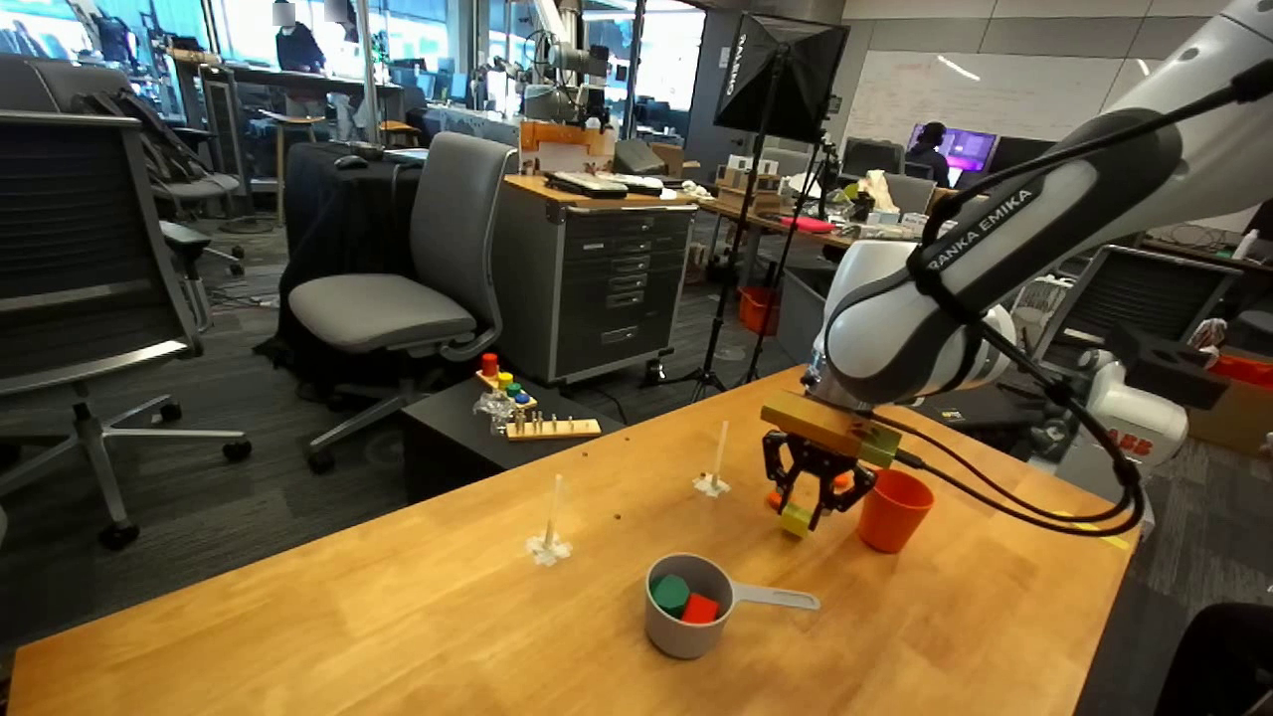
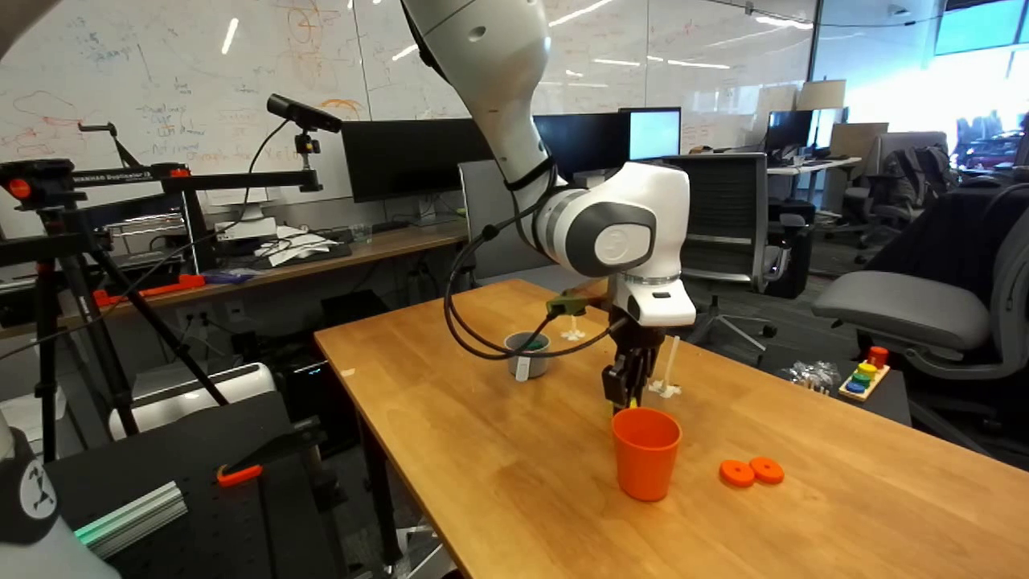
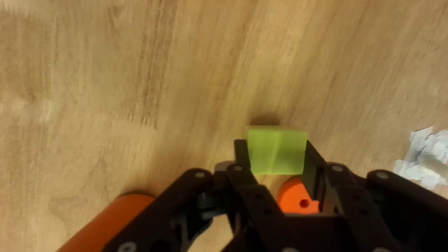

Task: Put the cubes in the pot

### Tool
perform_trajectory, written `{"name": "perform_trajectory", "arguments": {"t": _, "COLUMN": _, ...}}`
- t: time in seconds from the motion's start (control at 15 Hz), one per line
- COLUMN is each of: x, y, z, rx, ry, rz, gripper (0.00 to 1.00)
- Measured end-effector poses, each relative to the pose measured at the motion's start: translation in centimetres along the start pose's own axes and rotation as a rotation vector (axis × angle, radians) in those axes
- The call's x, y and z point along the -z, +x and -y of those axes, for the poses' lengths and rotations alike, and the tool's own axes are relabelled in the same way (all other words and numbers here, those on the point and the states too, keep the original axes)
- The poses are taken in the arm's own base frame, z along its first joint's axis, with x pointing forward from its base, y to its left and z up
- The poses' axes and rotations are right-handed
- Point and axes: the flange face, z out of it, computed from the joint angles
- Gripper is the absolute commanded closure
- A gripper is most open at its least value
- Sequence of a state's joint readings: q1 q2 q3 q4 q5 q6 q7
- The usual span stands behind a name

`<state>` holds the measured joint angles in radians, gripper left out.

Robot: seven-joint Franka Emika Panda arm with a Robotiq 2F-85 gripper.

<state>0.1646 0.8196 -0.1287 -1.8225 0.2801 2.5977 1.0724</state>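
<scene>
My gripper [image 1: 798,513] is shut on a yellow-green cube [image 1: 794,522]. In the wrist view the cube [image 3: 276,150] sits between the two fingertips [image 3: 275,157], touching both. It is at or just above the table; I cannot tell which. In an exterior view my gripper [image 2: 624,396] hides most of it. The grey pot [image 1: 684,638] stands on the table, its handle [image 1: 781,597] towards the gripper's side. A green cube [image 1: 670,594] and a red cube [image 1: 700,608] lie inside it. The pot also shows in an exterior view [image 2: 522,368].
An orange-red cup [image 1: 895,512] stands close beside my gripper, also in the wrist view [image 3: 108,220]. Two flat orange discs [image 2: 737,473] lie near it; part of a disc [image 3: 294,199] shows behind the jaws. Two taped upright pegs [image 1: 718,452] [image 1: 554,512] stand on the wooden table [image 1: 398,597].
</scene>
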Motion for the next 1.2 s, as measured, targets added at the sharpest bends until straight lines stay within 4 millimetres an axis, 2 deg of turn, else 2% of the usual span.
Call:
{"name": "perform_trajectory", "arguments": {"t": 0.2, "x": 1.5, "y": -2.8, "z": 2.2, "rx": 0.048, "ry": 0.047, "rz": 0.025, "gripper": 0.86}}
{"name": "perform_trajectory", "arguments": {"t": 0.6, "x": 5.2, "y": -11.7, "z": 6.4, "rx": 0.190, "ry": 0.139, "rz": 0.089, "gripper": 0.86}}
{"name": "perform_trajectory", "arguments": {"t": 0.73, "x": 6.1, "y": -13.5, "z": 7.3, "rx": 0.223, "ry": 0.160, "rz": 0.097, "gripper": 0.86}}
{"name": "perform_trajectory", "arguments": {"t": 0.93, "x": 7.4, "y": -14.5, "z": 8.2, "rx": 0.247, "ry": 0.177, "rz": 0.107, "gripper": 0.86}}
{"name": "perform_trajectory", "arguments": {"t": 1.2, "x": 7.4, "y": -13.2, "z": 8.2, "rx": 0.232, "ry": 0.159, "rz": 0.137, "gripper": 0.86}}
